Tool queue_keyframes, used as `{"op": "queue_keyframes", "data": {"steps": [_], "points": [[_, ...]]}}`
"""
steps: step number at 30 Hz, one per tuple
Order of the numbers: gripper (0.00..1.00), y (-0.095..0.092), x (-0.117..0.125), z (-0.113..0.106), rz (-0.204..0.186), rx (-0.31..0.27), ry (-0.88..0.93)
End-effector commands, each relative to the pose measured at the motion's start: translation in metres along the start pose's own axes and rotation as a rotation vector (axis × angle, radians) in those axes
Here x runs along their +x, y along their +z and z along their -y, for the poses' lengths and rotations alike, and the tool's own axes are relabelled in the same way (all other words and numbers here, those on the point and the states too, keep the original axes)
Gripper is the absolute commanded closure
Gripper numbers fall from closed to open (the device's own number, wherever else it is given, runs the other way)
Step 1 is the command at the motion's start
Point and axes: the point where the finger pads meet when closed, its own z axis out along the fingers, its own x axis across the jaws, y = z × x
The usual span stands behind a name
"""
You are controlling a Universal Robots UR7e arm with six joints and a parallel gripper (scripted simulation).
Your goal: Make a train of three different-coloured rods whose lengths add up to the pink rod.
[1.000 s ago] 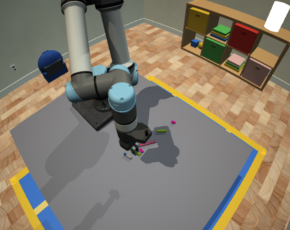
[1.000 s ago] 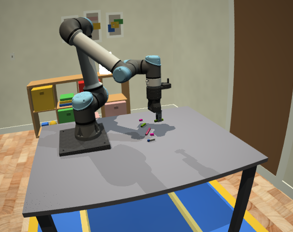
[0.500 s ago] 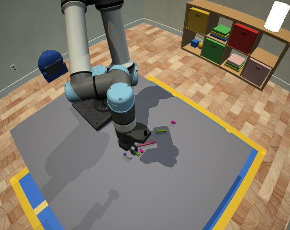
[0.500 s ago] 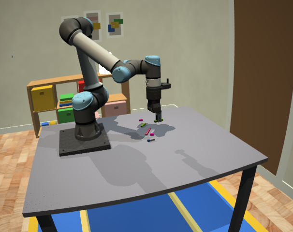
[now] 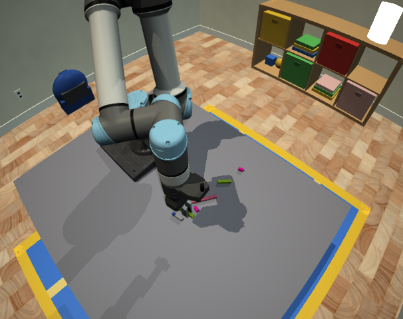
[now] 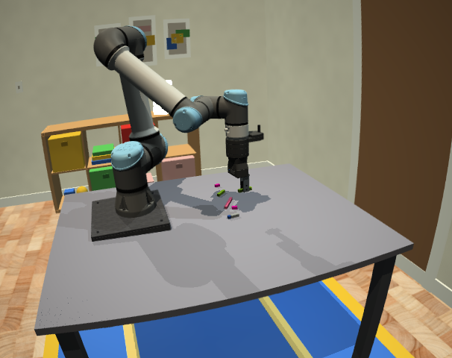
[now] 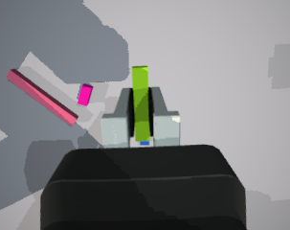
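My gripper (image 5: 187, 210) is shut on a lime rod (image 5: 191, 214) and holds it level above the table; the rod also shows between the fingers in the wrist view (image 7: 141, 111). Just below and to the left lie a blue rod (image 5: 173, 213) and a grey rod (image 5: 178, 217), end to end. A bit of blue (image 7: 145, 144) shows under the fingers in the wrist view. A magenta rod (image 5: 195, 208) lies to the right of the gripper. The long pink rod (image 5: 205, 198) lies beyond it, partly hidden by the wrist, and also shows in the wrist view (image 7: 43, 96).
A second lime rod (image 5: 224, 181) and a second magenta rod (image 5: 241, 169) lie farther back right on the table. The robot base (image 5: 133, 157) stands at the back. A shelf (image 5: 325, 58) stands off the table.
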Motion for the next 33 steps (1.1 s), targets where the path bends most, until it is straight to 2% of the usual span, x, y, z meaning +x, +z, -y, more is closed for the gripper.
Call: {"op": "queue_keyframes", "data": {"steps": [1, 2, 12, 17, 33], "points": [[0.76, 0.011, 0.000, 0.000, 0.000, 0.000, 0.000], [0.76, 0.011, 0.000, 0.000, 0.000, 0.000, 0.000], [0.76, 0.055, 0.001, 0.000, 0.000, 0.000, 0.000], [0.76, 0.069, 0.001, 0.000, 0.000, 0.000, 0.000], [0.76, 0.075, 0.001, 0.000, 0.000, 0.000, 0.000]]}}
